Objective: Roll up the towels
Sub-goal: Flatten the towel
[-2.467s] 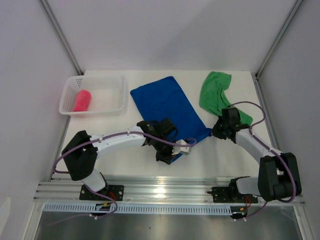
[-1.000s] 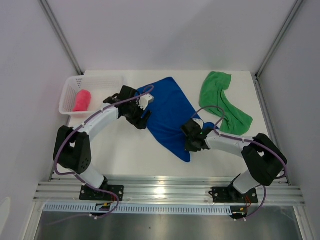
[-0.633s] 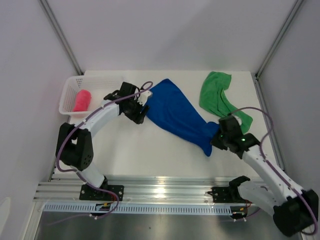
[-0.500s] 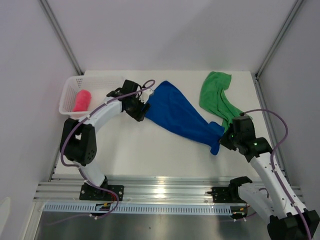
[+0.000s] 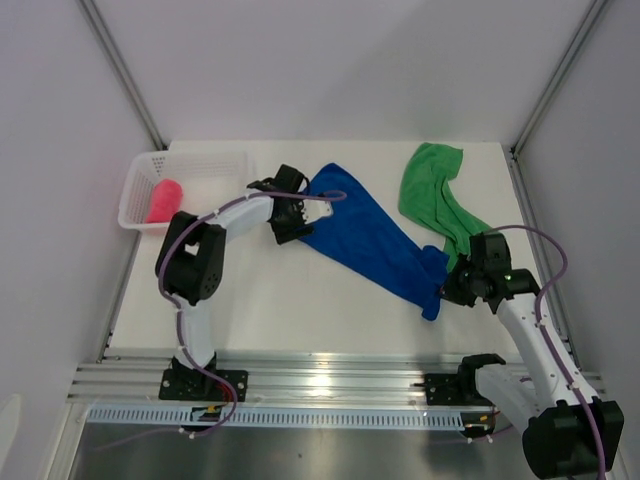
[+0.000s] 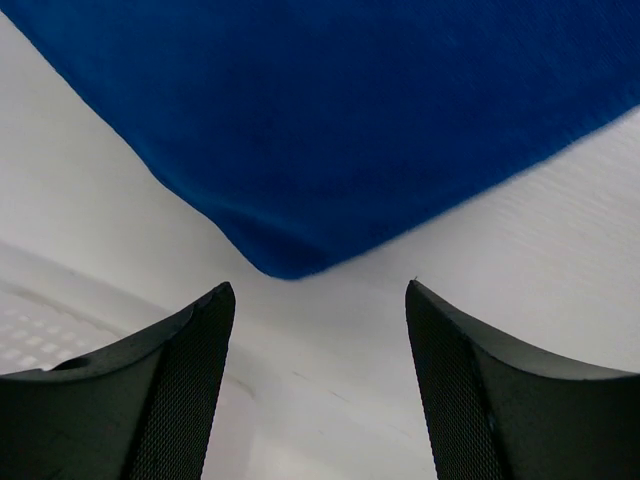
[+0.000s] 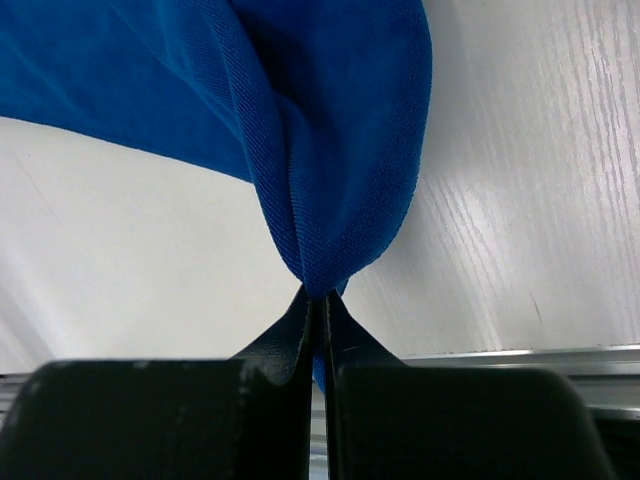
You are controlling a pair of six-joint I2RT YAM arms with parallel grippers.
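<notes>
Soft, light and limp, the blue towel (image 5: 365, 235) bunches ahead of the right hand (image 7: 318, 300), which clamps one corner tight. The left hand (image 6: 318, 330), spread wide, hovers just short of the opposite corner, likely the best second hold.

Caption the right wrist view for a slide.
Right gripper shut on a bunched corner of the blue towel over the white table.

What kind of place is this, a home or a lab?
Probably a robot lab cell: two arms bolted to a metal rail, plain white walls round the table, staged blue towel and basket.
</notes>
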